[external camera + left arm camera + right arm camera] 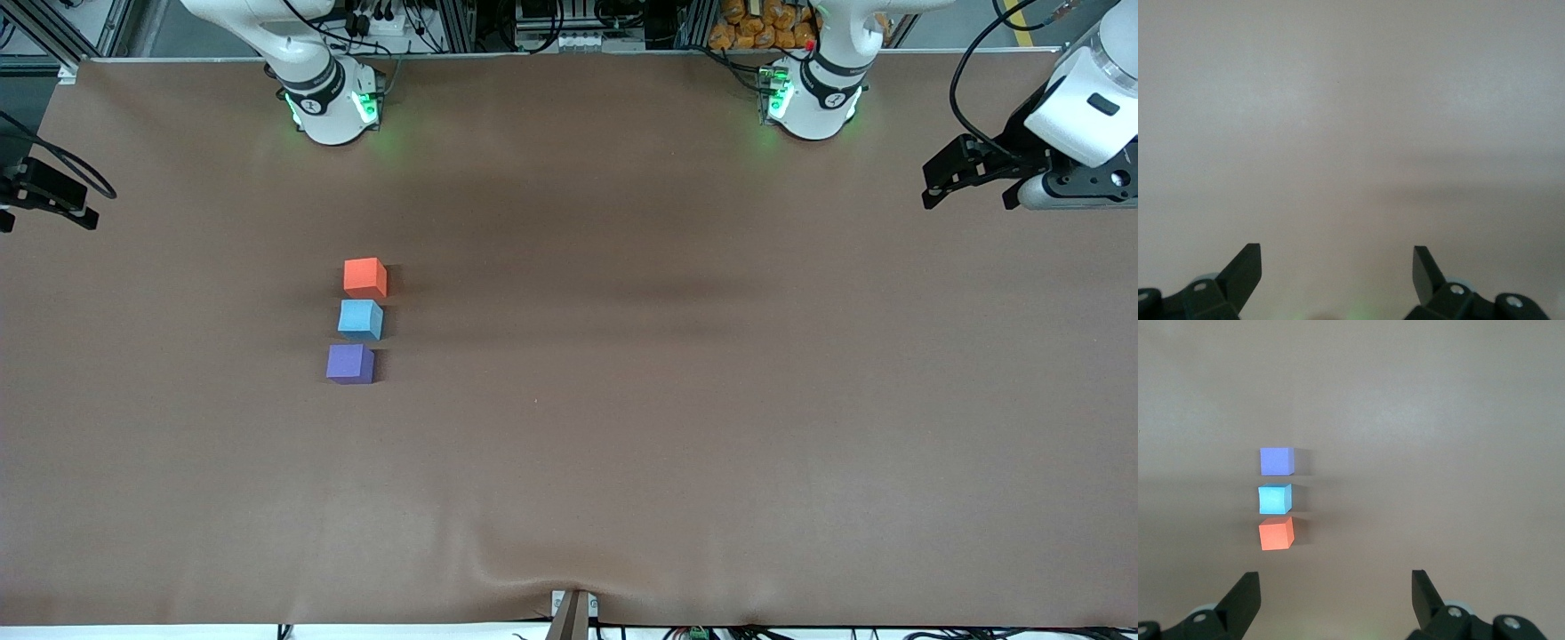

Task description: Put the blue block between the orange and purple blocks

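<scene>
A: Where is the blue block (360, 319) now?

B: It sits on the table (676, 427), in a short row between the orange block (365, 277) and the purple block (350, 364). The row is toward the right arm's end, closer to the edge where the bases stand than to the camera's edge. Small gaps separate the cubes. The task looks done.

A: And the grippers?

B: The right gripper (1335, 597) hangs high over the table near the row, fingers spread wide, holding nothing. The left gripper (1337, 272) waits over the bare table at its own end, also spread and empty.

A: How would the blue block handle?

B: I think it is light, matte, maybe foam, so not slippery. Take two opposite side faces not facing its neighbours.
</scene>
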